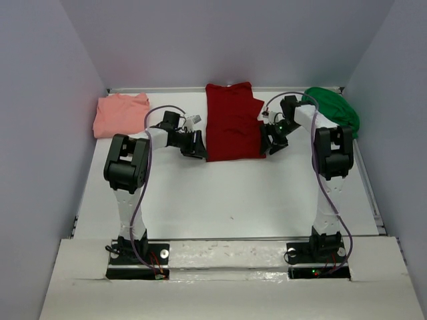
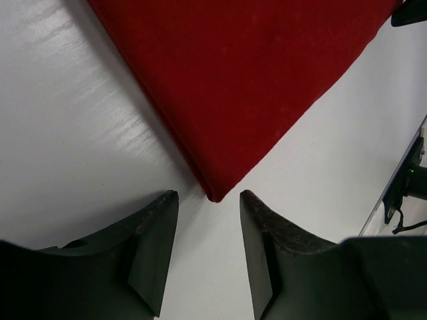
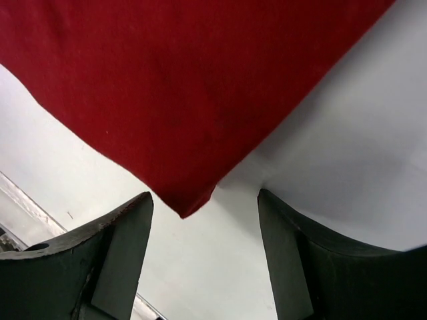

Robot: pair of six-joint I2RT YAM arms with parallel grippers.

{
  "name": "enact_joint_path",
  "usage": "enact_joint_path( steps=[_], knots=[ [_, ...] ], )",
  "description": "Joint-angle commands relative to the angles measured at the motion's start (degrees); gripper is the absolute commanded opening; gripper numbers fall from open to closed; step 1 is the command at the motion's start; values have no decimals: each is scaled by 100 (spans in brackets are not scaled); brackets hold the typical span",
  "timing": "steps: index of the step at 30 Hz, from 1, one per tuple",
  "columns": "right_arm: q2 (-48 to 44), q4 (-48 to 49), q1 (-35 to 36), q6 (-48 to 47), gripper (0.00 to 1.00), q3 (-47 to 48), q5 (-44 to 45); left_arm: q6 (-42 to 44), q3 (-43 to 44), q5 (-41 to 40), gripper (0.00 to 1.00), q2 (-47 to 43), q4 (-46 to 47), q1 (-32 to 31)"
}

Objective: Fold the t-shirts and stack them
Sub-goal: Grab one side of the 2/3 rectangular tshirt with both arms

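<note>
The dark red t-shirt (image 1: 231, 121) lies folded lengthwise in the middle of the white table (image 1: 240, 200). My left gripper (image 1: 195, 148) sits at its near left corner, jaws open, the cloth corner (image 2: 215, 192) just beyond the fingertips and not between them. At the near right corner is my right gripper (image 1: 272, 143), open too, with that corner (image 3: 183, 210) just ahead of the gap between its fingers. The salmon-pink t-shirt (image 1: 120, 114) lies folded at the far left. The bright green t-shirt (image 1: 335, 109) is bunched at the far right.
Grey walls close in the table on the left, back and right. A raised rail (image 1: 367, 180) runs along the right edge. The arm bases (image 1: 137, 257) stand on the near ledge.
</note>
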Motion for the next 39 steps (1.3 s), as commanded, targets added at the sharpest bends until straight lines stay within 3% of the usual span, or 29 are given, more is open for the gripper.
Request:
enact_joint_path(
  steps=[1,7,15,35,39],
  knots=[
    [283,116,-35,53,70,479,-168,-126,169,133,55,163,47,7],
    [556,-7,-35,88,70,762,-273,-179,151,124,52,251,118,7],
    [617,-43,-35,70,70,683,-396,-188,81,186,32,339,109,-55],
    [653,-60,-35,0,70,525,-493,-162,248,80,31,392,-76,-573],
    [583,-51,-35,-96,70,288,-344,-100,292,-25,18,383,-154,-573]
  ],
)
